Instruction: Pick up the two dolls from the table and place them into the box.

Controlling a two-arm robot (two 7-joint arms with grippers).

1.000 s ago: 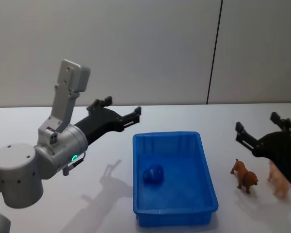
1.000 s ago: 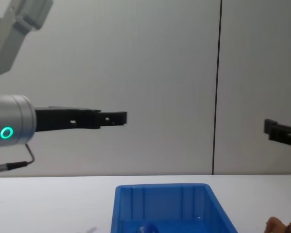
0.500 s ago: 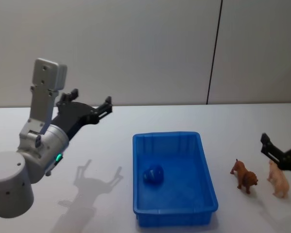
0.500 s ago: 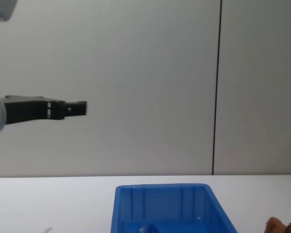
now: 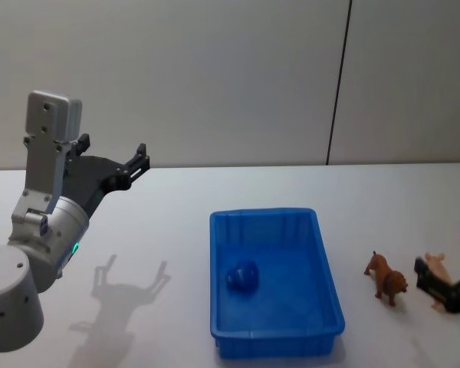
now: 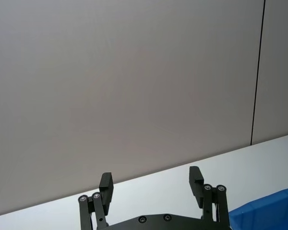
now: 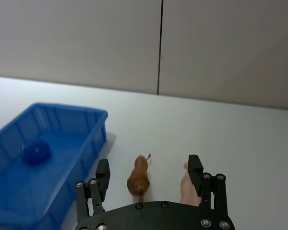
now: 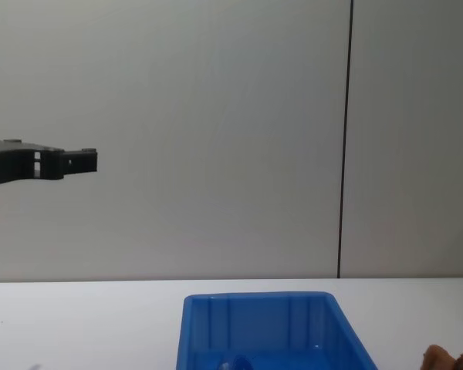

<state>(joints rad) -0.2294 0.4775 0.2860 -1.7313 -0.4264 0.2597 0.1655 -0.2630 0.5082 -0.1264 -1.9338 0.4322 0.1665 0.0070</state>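
The left gripper (image 5: 113,147) hangs raised over the left of the table (image 5: 176,199), fingers spread wide and empty. It has swung left, away from the box (image 5: 264,212). The right gripper (image 7: 149,165), likewise agape and empty, has drawn back beside the brown doll (image 5: 386,279) and a pale toy (image 7: 185,189). The blue doll (image 5: 242,274) lies in the box.
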